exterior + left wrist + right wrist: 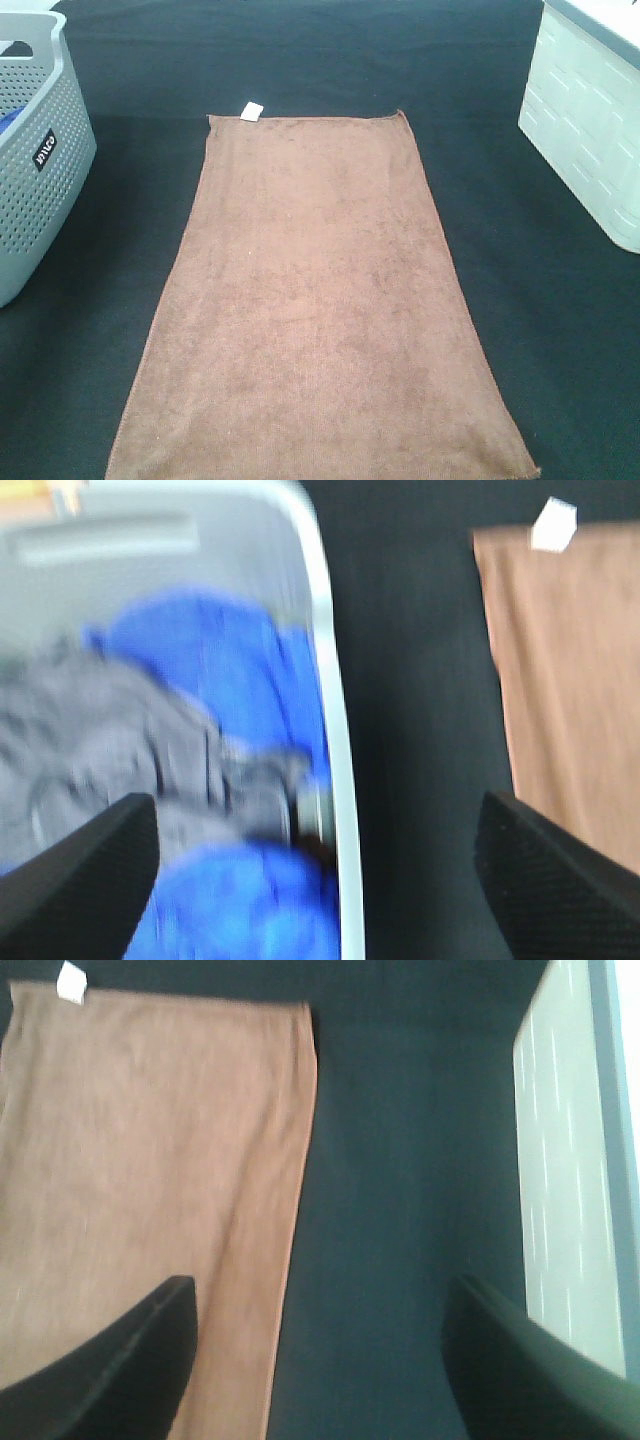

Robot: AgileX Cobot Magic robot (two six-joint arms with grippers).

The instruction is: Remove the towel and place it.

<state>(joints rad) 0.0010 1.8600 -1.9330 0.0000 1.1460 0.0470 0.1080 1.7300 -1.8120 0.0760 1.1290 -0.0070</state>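
Note:
The brown towel (315,300) lies flat and spread out on the dark table, long side running from near to far, with a small white tag (251,110) at its far left corner. It also shows in the left wrist view (570,680) and in the right wrist view (150,1160). Neither gripper shows in the high view. My left gripper (320,880) is open and empty, high above the basket's rim beside the towel. My right gripper (320,1360) is open and empty, above the dark table at the towel's right edge.
A grey perforated laundry basket (40,150) stands at the left, holding blue and grey clothes (190,740). A white box (590,130) stands at the right, also in the right wrist view (570,1160). Dark cloth covers the table (520,300).

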